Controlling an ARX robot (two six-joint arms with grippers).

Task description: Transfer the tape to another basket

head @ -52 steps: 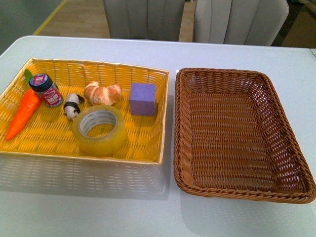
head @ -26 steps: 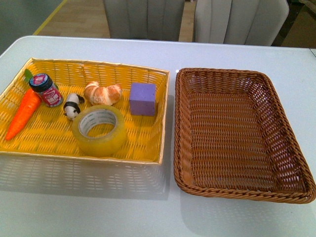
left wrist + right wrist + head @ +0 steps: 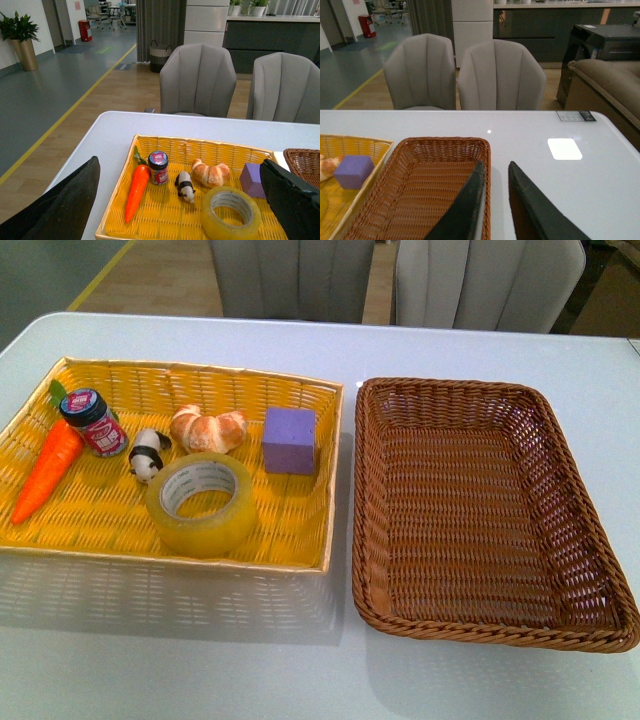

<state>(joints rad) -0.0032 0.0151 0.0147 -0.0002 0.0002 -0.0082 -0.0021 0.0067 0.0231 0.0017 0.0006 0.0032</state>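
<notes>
Nothing has shifted this past second: the tape [image 3: 205, 530] lies flat in the yellow basket [image 3: 334, 480], not the basket [image 3: 362, 490]. Your left gripper [image 3: 179, 164] gapes wide and empty, the right gripper [image 3: 495, 164] nearly closed and empty — no grasp begun.

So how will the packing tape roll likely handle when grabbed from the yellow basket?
The packing tape roll looks thick and tightly wound, so probably rigid and fairly heavy for its size. Its glossy face may be slippery. Lying flat, hole up, it shouldn't roll unless tipped.
</notes>
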